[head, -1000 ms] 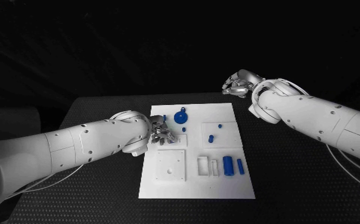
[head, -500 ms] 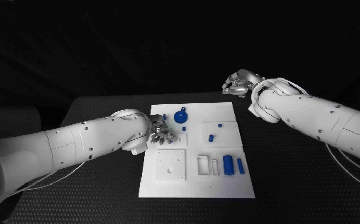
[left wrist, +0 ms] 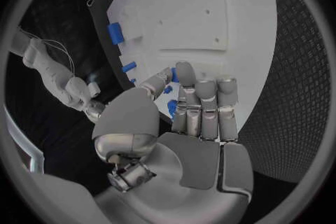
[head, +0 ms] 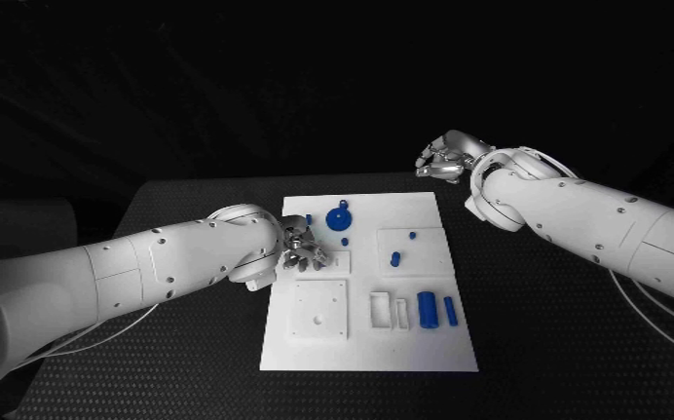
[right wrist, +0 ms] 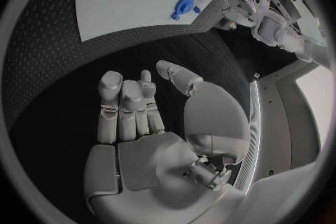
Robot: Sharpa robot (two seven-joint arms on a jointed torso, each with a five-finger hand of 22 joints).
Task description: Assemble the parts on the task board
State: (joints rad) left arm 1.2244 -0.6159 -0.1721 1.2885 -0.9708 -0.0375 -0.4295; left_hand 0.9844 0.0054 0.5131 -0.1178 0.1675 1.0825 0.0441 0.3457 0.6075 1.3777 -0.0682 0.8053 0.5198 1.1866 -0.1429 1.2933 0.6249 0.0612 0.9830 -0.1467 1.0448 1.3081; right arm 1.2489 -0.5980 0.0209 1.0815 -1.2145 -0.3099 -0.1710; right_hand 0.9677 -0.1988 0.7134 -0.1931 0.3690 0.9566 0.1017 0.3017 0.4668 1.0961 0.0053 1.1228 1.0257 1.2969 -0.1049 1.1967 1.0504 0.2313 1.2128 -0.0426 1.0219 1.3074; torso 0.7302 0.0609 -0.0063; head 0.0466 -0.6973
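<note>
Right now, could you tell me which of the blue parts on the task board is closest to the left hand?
The small blue peg just beside the left hand, to the left of the round blue disc. The other blue parts sit farther from the hand.

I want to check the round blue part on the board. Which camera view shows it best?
The head view: the round blue part lies unobstructed near the far edge of the task board, seen from above. The right wrist view shows it clearly too, but at a slant. In the left wrist view I cannot identify it.

The left hand [head: 301, 249] crowds the task board's [head: 422, 208] left edge beside the disc [head: 337, 218].
</note>
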